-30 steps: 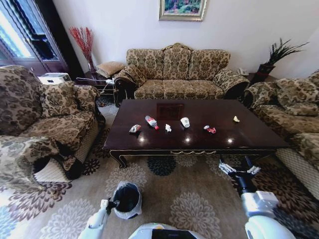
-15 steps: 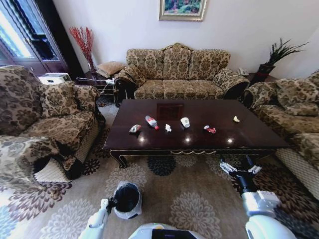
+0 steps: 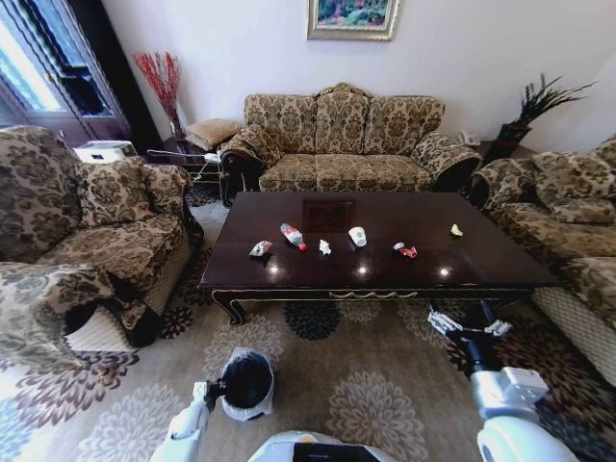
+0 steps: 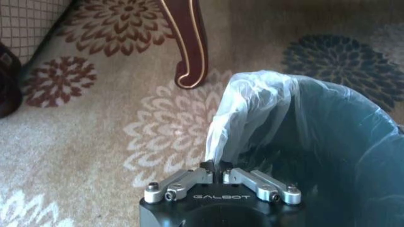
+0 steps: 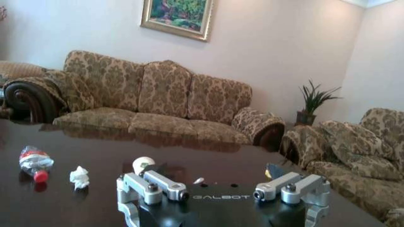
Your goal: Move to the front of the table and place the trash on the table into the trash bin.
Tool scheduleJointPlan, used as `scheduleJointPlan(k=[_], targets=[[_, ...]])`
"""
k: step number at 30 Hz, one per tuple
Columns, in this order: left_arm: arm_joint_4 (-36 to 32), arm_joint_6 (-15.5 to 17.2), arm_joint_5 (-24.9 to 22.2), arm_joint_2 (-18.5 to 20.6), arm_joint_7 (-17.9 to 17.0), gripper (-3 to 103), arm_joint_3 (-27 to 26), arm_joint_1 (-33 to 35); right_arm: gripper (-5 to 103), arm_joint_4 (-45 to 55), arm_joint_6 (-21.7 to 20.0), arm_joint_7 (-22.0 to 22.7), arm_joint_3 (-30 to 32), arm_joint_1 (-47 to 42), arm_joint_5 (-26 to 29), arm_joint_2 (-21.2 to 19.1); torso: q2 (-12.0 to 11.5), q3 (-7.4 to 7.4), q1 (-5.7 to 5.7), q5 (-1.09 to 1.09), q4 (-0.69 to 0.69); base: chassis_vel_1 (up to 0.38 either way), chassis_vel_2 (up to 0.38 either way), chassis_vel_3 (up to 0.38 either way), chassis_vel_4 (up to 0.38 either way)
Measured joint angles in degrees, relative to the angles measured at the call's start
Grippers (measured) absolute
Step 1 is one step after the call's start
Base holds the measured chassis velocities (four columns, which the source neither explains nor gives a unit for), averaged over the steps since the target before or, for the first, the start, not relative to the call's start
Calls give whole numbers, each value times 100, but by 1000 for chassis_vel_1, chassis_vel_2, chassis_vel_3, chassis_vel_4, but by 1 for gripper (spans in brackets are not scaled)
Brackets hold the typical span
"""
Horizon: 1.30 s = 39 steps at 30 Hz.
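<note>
Living room, patterned carpet (image 3: pixel 385 385), three brocade sofas boxing in the table (image 3: pixel 433 274) on left, far and right sides. Framed painting (image 3: pixel 352 17) on far wall, red reed vase (image 3: pixel 162 82) in far-left corner, potted plant (image 3: pixel 527 111) far right.

Six bits of trash on the tabletop, strung out in a loose row, none touching:
- red wrapper (image 3: pixel 260 249) at left end
- crushed bottle (image 3: pixel 293 236), red cap, lying on its side
- crumpled paper (image 3: pixel 325 247)
- paper cup (image 3: pixel 358 236), tipped over
- second red wrapper (image 3: pixel 405 250)
- yellowish scrap (image 3: pixel 456 230) at right end, set a bit farther back

One trash bin (image 3: pixel 246 383), on the carpet on the near side of the table, left of centre, white bag liner folded over its rim. Well apart from the trash row; table edge and curved leg (image 4: pixel 189 45) between them.

Left gripper (image 3: pixel 214 393) down low at the bin, clamped on the bag liner (image 4: pixel 249 118) at the rim; wrist view has the plastic bunched up between closed fingers (image 4: pixel 183 182).

Right gripper (image 3: pixel 466 321) held up off the near-right edge of the table, over the carpet, fingers spread wide, nothing between them. Its wrist view looks across the tabletop at bottle, paper and cup, far sofa (image 5: pixel 158 99) behind.
</note>
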Motion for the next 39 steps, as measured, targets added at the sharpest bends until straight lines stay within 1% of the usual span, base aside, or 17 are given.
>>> scheduleJointPlan(k=[4, 10, 11, 12, 14, 16, 17, 18, 19, 20, 21, 24, 25, 30, 32, 34, 39], targets=[[-132, 13, -25, 16, -4, 3, -28, 64, 100, 21, 1, 18, 10, -10, 2, 24, 0, 0, 0, 0, 2, 0, 0, 0, 0], [-1406, -242, -238, 122, -102, 3, -252, 518, 100, 95, -85, 47, 67, 14, 131, -56, 0, 0, 0, 0, 0, 0, 0, 0, 0], [-1406, -242, -238, 122, -102, 3, -252, 518, 100, 95, -85, 47, 67, 14, 131, -56, 0, 0, 0, 0, 0, 0, 0, 0, 0], [-2127, -202, -433, 223, -108, 3, -348, 805, 100, 102, -123, 47, 68, 50, 175, -110, 0, 0, 0, 7, 3, 0, 0, 0, 0], [-2321, -190, -486, 249, -108, 3, -380, 894, 100, 102, -133, 47, 67, 62, 183, -126, 0, 0, 0, 8, 2, 0, 0, 0, 0], [-3099, -152, -624, 293, -97, 3, -548, 1249, 100, 100, -149, 45, 51, 92, 189, -169, 0, 0, 0, -5, -1, 0, 0, 0, 0], [-3651, -111, -721, 316, -95, 3, -735, 1510, 100, 97, -152, 34, 36, 99, 189, -189, 0, 0, 0, 0, 0, 0, 0, 0, 0], [-3651, -111, -721, 316, -95, 3, -735, 1510, 100, 97, -152, 34, 36, 99, 189, -189, 0, 0, 0, 0, 0, 0, 0, 0, 0], [-4192, -58, -803, 348, -92, 3, -967, 1793, 100, 97, -160, 20, 28, 101, 189, -207, 0, 0, 0, 7, 2, 0, 0, 0, 0], [-4592, -46, -830, 371, -75, 3, -1134, 1997, 100, 97, -162, 10, 21, 104, 189, -224, 0, 0, 0, 2, 4, 0, 0, 0, 0], [-4592, -46, -830, 371, -75, 3, -1134, 1997, 100, 97, -162, 10, 21, 104, 189, -224, 0, 0, 0, 2, 4, 0, 0, 0, 0], [-5354, -33, -1088, 433, -26, 3, -1505, 2383, 100, 76, -163, -10, 17, 126, 191, -244, 0, -1, -1, 0, 3, 0, 0, 0, 0], [-5354, -33, -1088, 433, -26, 3, -1505, 2383, 100, 76, -163, -10, 17, 126, 191, -244, 0, -1, -1, 0, 3, 0, 0, 0, 0], [-6727, 401, -1508, 466, -128, 3, -2028, 2427, 100, 55, -180, -35, 20, 149, 195, -246, 0, 0, -1, 0, 2, 0, 0, 0, 0], [-6955, 459, -1541, 496, -162, 3, -2090, 2369, 100, 52, -187, -36, 23, 157, 194, -247, 0, 0, -1, 1, 0, 0, 0, 0, 0], [-7482, 603, -1729, 598, -407, 3, -2108, 2160, 100, 34, -173, -35, 41, 184, 195, -247, 0, 0, 0, 3, 0, 0, 0, 0, 0], [-7831, 835, -2040, 594, -847, 3, -1827, 1922, 100, 86, -111, -70, 140, 206, 290, -238, 0, 0, 0, 2, -1, 0, 0, 0, 0]])
